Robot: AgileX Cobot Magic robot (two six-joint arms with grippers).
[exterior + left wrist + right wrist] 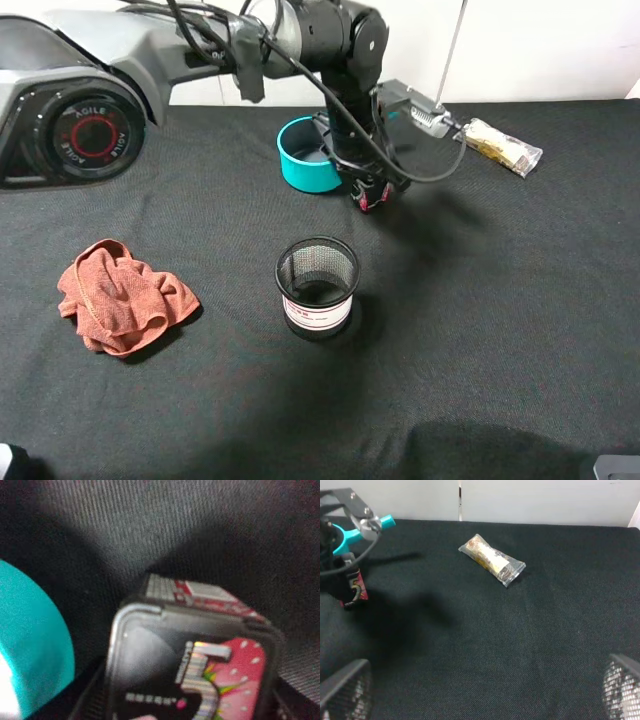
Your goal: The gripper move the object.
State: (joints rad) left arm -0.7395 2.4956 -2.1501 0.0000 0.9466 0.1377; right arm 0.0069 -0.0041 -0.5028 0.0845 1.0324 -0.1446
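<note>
Black cloth covers the table, and on it, just in front of the teal round pot, stands the small black box with red-pink graphics. The left arm's black claw gripper is down over this box, its jaws narrow and closed on the box's sides. In the left wrist view the box fills the space right under the camera, with the teal pot close beside it. From the right wrist view the box shows beneath the arm's cables. Nearer the front stands a black mesh cup, well apart from the box. A crumpled orange-red cloth and a clear snack packet lie farther off.

The right gripper's open fingers show at the lower corners of the right wrist view.
</note>
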